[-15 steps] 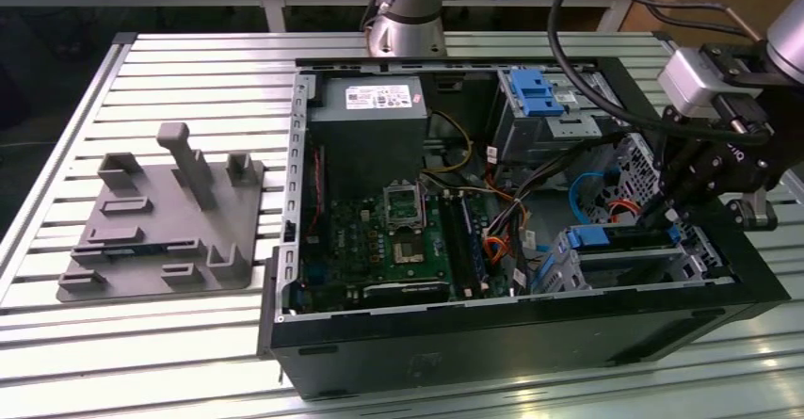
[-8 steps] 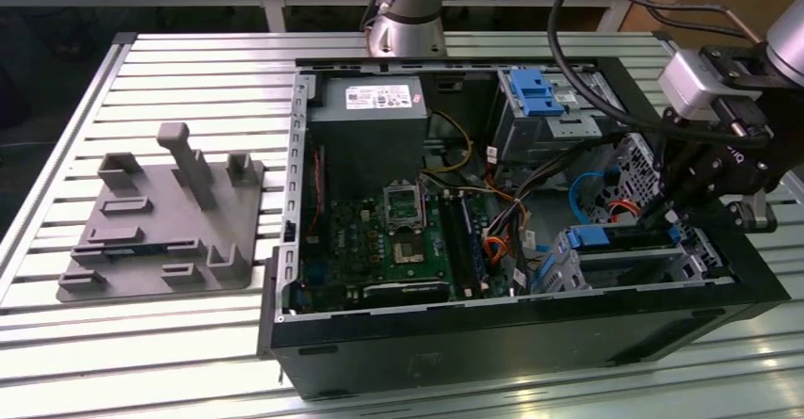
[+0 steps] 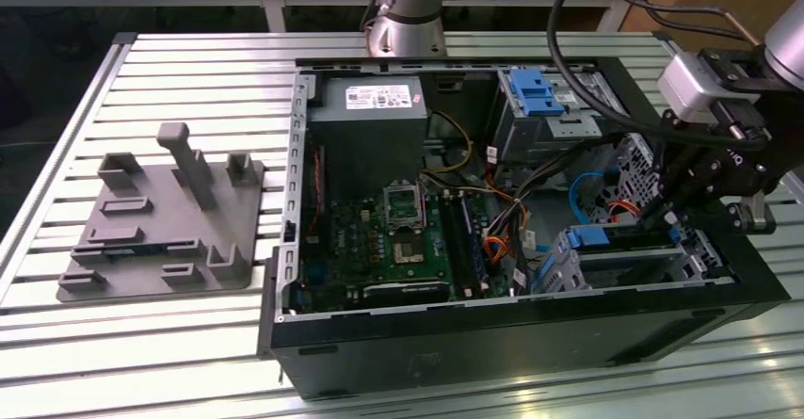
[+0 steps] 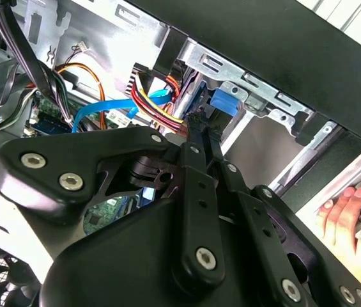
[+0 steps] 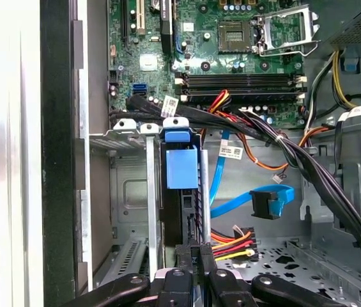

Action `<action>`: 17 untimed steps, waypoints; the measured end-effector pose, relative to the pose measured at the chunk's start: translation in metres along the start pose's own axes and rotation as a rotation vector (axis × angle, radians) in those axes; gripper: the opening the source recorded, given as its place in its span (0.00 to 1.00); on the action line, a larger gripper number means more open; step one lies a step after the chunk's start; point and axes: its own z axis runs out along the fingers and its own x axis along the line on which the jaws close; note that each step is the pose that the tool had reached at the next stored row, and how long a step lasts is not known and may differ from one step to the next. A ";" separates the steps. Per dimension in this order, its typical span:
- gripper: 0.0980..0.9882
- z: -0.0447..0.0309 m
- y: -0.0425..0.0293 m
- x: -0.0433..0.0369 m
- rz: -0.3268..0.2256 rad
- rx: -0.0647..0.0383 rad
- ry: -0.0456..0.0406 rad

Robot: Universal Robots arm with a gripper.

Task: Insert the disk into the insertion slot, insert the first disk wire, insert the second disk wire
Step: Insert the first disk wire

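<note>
Blue plastic of the carrier marks the disk (image 5: 181, 167), which stands seated inside the insertion slot (image 5: 149, 192); the first step reads as done. The claw (image 4: 203, 131) is clenched, its fingers narrowed on the black plug of the red, yellow and black bundle, taken here as the first disk wire (image 5: 231, 243). That plug sits at the slot's open end, close against the disk's edge; whether it is fully home cannot be told. The blue flat cable, taken as the second disk wire (image 5: 266, 199), hangs loose beside the slot, its plug free and apart from the disk. Judgement: one step complete, one in hand, one not begun. The computer case (image 3: 503, 334) holding the slot lies on the slatted tabletop (image 3: 188, 61).
</note>
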 end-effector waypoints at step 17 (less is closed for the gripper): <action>0.07 0.0050 -0.0003 0.0002 0.000 0.000 0.0002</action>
